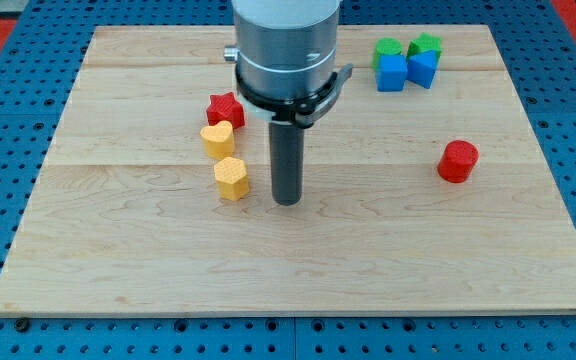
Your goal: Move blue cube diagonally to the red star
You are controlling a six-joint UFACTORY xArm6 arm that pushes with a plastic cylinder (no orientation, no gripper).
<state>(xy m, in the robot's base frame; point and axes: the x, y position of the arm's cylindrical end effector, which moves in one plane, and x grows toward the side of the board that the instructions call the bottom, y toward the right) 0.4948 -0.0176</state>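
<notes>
Item: blue cube (392, 73) — sits near the board's top edge toward the view's right, in a tight cluster of four. A second blue block (424, 68) stands just to its right, touching or nearly so; its shape reads as triangular, and you can be sure which of the two the task means. Behind them, two green blocks (389, 47) (426, 44), shapes not clear.

Item: red star (225, 108) — left of centre, well apart from the blue pair, partly tucked beside the arm's grey housing.

Item: your tip (287, 201) — rod's lower end rests mid-board, just right of the lower yellow block (232, 178), below the star, and well apart from the blue cube. No jaws exist on this rig; the rod holds nothing and touches no block.

Other stock: upper yellow block (217, 138), heart-like, directly below the star; red cylinder (458, 160) at the view's right; wooden board (288, 290).

Progress, as judged: nothing done yet. The cube lies far from the star, and the whole push is left — you must first carry the tip round to the cube's upper right side.

Orientation: the cube has no real long axis; its faces sit roughly square to the board's edges, front face toward the view's bottom. The path to the star runs toward the view's lower left.
</notes>
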